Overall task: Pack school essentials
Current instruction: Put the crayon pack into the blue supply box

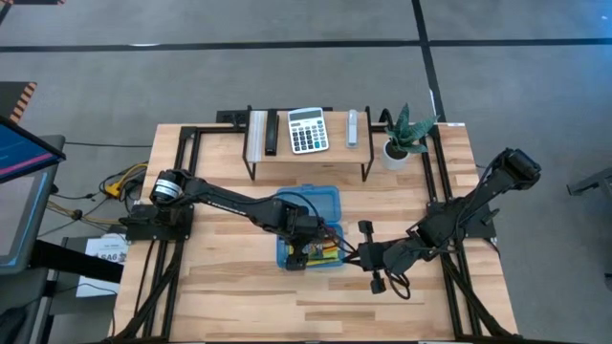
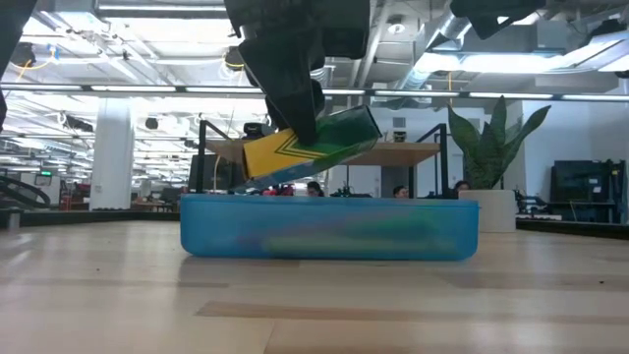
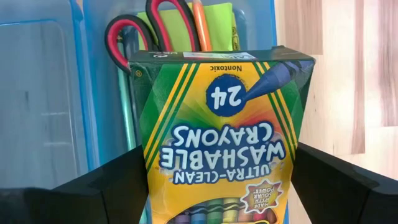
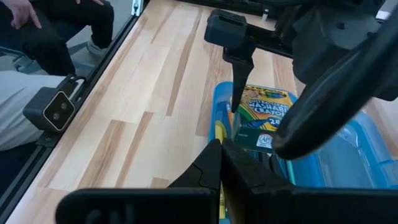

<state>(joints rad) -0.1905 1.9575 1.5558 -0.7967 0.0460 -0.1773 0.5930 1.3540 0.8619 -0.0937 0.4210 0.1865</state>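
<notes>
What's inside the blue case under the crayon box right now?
Beneath the crayon box held by the left gripper, the blue case holds red-handled scissors, an orange pencil and green sticky notes. The box covers whatever lies lower in the case.

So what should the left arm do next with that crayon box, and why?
Probably lower it a little and release. The left gripper holds the crayon box tilted just above the blue case, where the red-handled scissors already lie. The right gripper waits, shut, at the case's edge.
</notes>
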